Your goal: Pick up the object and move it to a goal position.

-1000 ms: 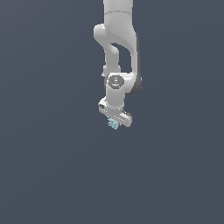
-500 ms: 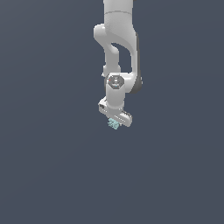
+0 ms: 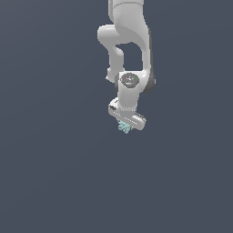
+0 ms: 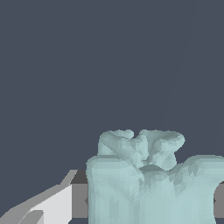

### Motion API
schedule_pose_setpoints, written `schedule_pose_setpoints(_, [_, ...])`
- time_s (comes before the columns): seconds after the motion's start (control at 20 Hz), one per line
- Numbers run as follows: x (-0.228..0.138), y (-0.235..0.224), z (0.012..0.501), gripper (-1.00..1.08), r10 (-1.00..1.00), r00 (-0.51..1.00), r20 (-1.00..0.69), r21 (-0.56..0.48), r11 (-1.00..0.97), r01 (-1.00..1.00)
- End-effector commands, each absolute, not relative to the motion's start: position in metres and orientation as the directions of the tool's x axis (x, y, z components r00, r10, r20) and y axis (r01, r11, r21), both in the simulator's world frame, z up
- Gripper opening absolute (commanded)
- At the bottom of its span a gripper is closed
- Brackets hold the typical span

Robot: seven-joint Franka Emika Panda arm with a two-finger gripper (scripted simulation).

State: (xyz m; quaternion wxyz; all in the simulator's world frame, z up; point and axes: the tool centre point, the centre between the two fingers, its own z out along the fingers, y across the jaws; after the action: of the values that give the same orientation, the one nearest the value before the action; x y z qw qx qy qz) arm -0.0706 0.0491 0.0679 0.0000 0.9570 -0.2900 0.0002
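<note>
Teal object (image 3: 123,127) in claw (image 3: 124,126), open surrounds.

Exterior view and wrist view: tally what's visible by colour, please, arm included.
White robot arm with gripper: 1
Pale teal jagged lump, seen close up in the wrist view, between the gripper's fingers: 1
Total: 2

Glossy white rounded arm (image 3: 127,32), dark joint seams, grey wrist disc (image 3: 129,80).
</note>
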Motion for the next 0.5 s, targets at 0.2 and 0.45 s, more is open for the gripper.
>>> schedule_pose_setpoints(0.2, [-0.060,0.099,0.106,-1.00,-0.555,0.832,0.001,0.001,-0.832,-0.555])
schedule_pose_setpoints(0.45, [-0.053,0.130,0.130,-1.00,-0.555,0.832,0.001,0.001,-0.832,-0.555])
